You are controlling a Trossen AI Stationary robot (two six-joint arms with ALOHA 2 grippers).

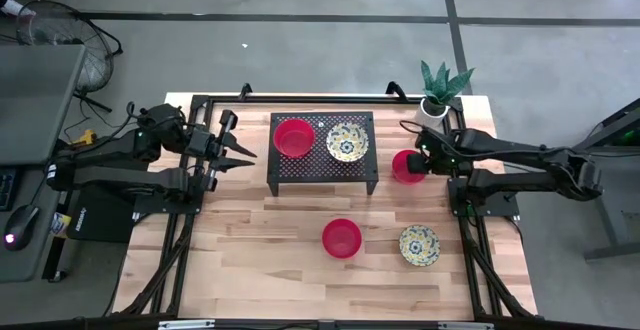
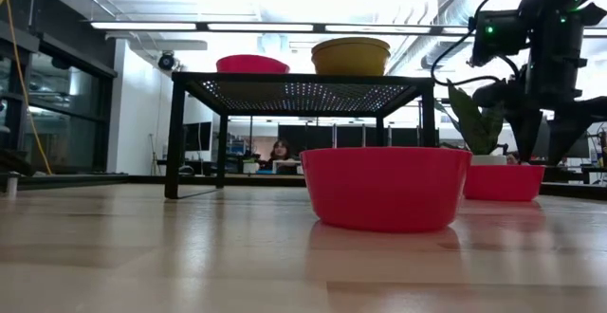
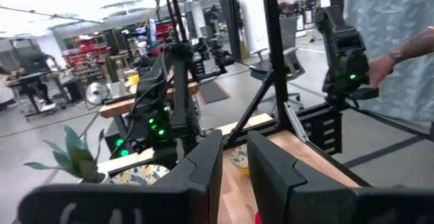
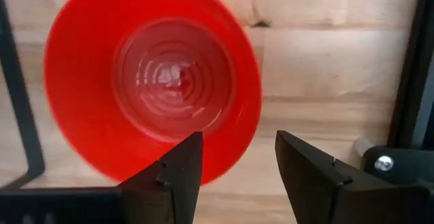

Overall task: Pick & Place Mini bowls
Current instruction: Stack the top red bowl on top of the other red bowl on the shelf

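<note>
Right gripper (image 4: 234, 176) is the one doing the work: its fingers stand apart with nothing between them, hanging right over the red mini bowl (image 1: 406, 166) that sits on the table (image 1: 260, 240) just off the right side of the black mesh rack (image 1: 322, 173). From my wrist camera the bowl's rim (image 4: 230, 163) runs under one finger, so the near wall lies roughly between my fingers and the bowl's middle sits forward of them. It's round, so no long axis to fuss over; what matters is which bit of rim I straddle if I go for it. On the rack top there's already a red bowl (image 1: 294, 137) and a patterned bowl (image 1: 346, 141) side by side. Two more wait nearer the front of the table, a red one (image 1: 342, 237) and a patterned one (image 1: 419, 244), both closer to my right arm than my left. Left gripper (image 1: 243, 153) is parked off the rack's left side, narrow gap between the fingers, empty as far as I can see.
</note>
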